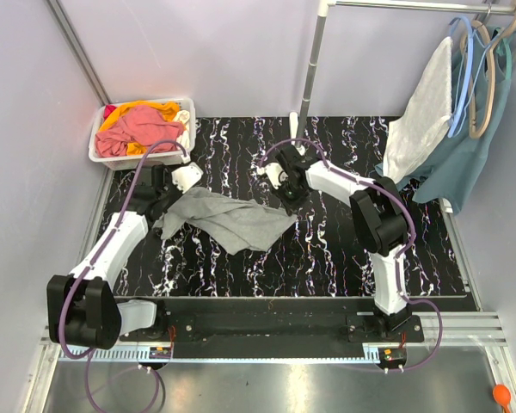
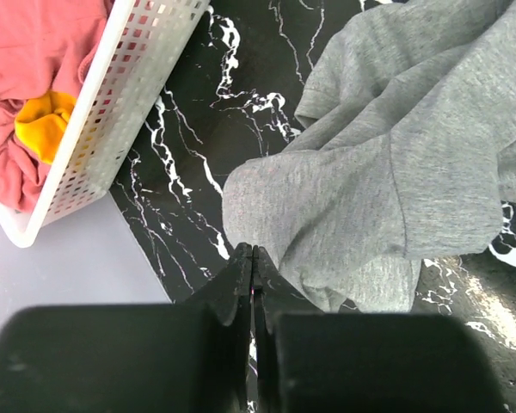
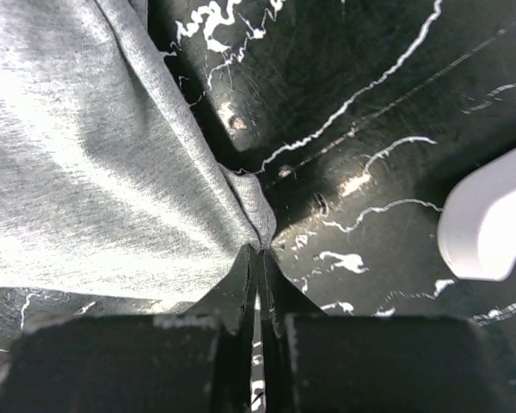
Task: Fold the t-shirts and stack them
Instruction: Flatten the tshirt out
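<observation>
A heather grey t-shirt (image 1: 228, 219) lies crumpled in the middle of the black marbled table (image 1: 327, 258). At the shirt's left edge my left gripper (image 1: 166, 211) is shut, and in the left wrist view its tips (image 2: 254, 251) meet right on the grey hem (image 2: 370, 172). My right gripper (image 1: 290, 200) is shut on the shirt's far right corner. In the right wrist view the grey cloth (image 3: 86, 155) draws to a point between that gripper's tips (image 3: 260, 249). More t-shirts, pink-red (image 1: 138, 129) and orange (image 1: 159, 109), lie heaped in a basket.
The white perforated basket (image 1: 99, 146) stands at the table's back left corner, and its wall (image 2: 129, 86) is close to my left gripper. A metal rack pole (image 1: 311, 64) rises at the back. An off-white cloth (image 1: 417, 120) and a teal garment (image 1: 469, 163) hang at the right.
</observation>
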`<action>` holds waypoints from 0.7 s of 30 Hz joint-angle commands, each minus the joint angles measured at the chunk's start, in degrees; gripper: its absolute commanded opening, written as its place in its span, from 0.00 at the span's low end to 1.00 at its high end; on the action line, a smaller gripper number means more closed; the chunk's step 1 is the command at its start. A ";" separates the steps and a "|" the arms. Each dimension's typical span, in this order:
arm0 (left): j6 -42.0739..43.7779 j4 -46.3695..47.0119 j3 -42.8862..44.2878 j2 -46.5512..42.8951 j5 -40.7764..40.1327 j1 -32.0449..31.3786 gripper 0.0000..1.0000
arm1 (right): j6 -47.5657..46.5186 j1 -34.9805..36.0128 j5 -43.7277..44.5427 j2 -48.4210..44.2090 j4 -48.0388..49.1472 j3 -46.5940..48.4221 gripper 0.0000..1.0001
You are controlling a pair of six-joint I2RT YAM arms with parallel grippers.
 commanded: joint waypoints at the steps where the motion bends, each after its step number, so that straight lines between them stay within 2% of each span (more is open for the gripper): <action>1: -2.12 -0.70 3.28 -1.18 4.44 0.28 0.20 | -0.96 0.07 2.46 -5.15 -0.41 0.05 0.00; 2: -2.04 -1.58 3.72 -1.09 6.53 0.28 0.40 | -0.96 0.07 2.73 -5.24 -0.32 -0.04 0.00; 3: -1.87 -3.76 4.42 -0.92 7.51 0.28 0.50 | -0.96 0.07 2.82 -5.33 -0.32 -0.13 0.00; 6: -1.07 -5.02 3.99 -0.30 9.10 0.28 0.72 | -1.13 0.07 3.34 -5.33 -0.41 -0.65 0.00; 7: -0.38 -4.93 3.99 0.14 9.37 0.46 0.74 | -1.14 0.07 3.34 -5.33 -0.32 -0.74 0.00; 11: 0.51 -5.02 4.86 3.12 10.77 2.30 0.72 | -1.05 -0.02 2.82 -5.42 -0.32 -1.44 0.00; 15: 1.30 -4.93 6.36 6.81 12.70 4.41 0.65 | -1.05 0.07 2.91 -5.94 -0.23 -2.76 0.00; 18: 1.65 -5.02 7.50 9.44 14.11 5.82 0.55 | -1.05 0.16 3.08 -6.30 0.12 -3.64 0.00; 21: 1.92 -5.02 7.94 12.18 15.08 6.52 0.37 | -1.05 0.16 3.34 -6.47 0.38 -4.43 0.00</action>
